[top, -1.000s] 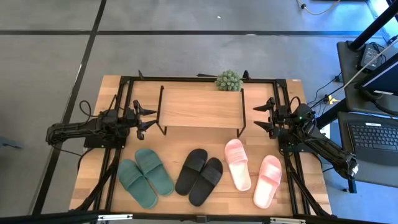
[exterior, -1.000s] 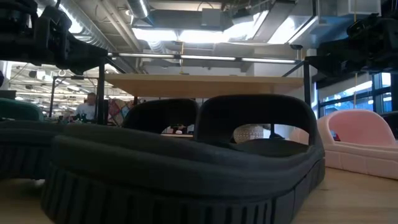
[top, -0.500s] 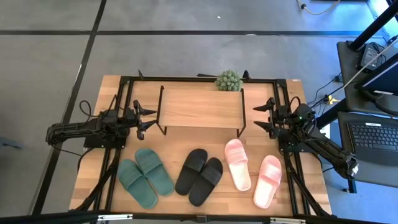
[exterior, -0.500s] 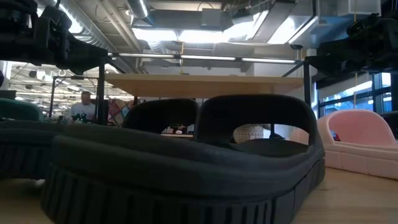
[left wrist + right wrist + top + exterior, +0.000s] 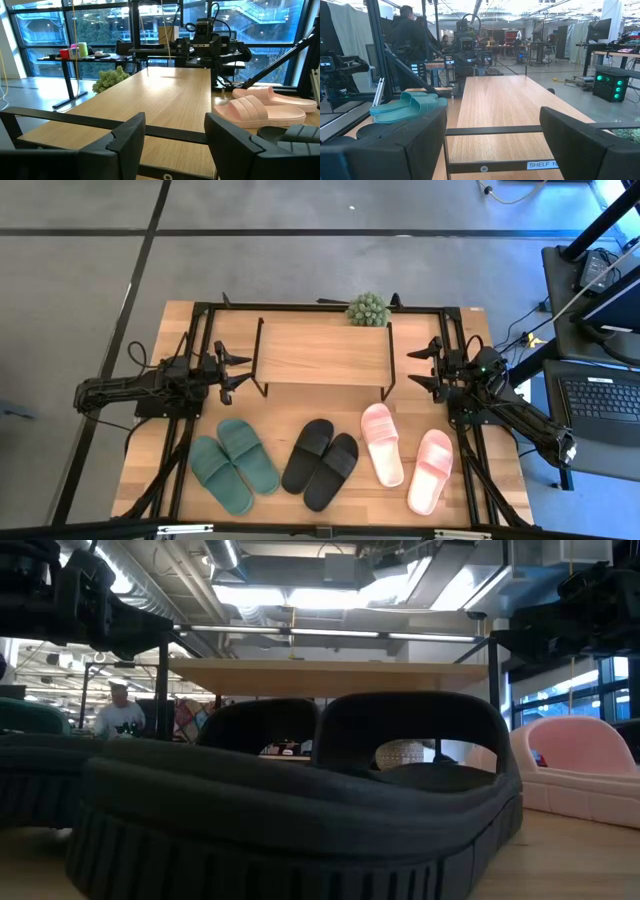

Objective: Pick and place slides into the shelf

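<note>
The shelf (image 5: 322,352), a light wooden board on thin black legs, stands at the middle of the table toward its far side. On the table nearer than the shelf, three pairs of slides lie on their soles: dark green (image 5: 235,464) at the left, black (image 5: 320,463) in the middle, pale pink (image 5: 406,457) at the right. My left gripper (image 5: 243,371) hovers open at the shelf's left end, pointing level toward it. My right gripper (image 5: 411,369) hovers open at the shelf's right end, facing the left one. Neither holds anything.
A small green plant (image 5: 367,309) sits behind the shelf at the far edge. A black frame (image 5: 196,330) runs around the table. In the low view, the black slides (image 5: 300,800) fill the foreground. A person (image 5: 120,715) is in the room beyond.
Both arms and all slides have kept still. Only the person in the room beyond the table has shifted a little sideways in the low view.
</note>
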Available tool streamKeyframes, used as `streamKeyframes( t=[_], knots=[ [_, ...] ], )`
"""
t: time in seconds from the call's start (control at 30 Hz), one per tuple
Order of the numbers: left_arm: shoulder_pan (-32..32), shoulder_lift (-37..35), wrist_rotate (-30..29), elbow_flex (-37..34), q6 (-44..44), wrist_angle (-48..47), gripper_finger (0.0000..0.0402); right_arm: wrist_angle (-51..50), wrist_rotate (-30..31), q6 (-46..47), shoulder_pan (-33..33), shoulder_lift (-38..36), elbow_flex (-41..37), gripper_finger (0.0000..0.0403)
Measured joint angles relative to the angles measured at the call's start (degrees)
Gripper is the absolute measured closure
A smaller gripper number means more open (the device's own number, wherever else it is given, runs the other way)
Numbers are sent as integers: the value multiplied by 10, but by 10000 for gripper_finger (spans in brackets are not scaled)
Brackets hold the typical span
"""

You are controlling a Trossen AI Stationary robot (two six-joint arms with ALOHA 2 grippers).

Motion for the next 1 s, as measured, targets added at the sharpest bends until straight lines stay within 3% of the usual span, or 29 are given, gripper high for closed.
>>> streamKeyframes(
  t=[1.0],
  knots=[
    [0,0,0,0,0,0,204,0,0,7,0,0,0,83]
  ],
)
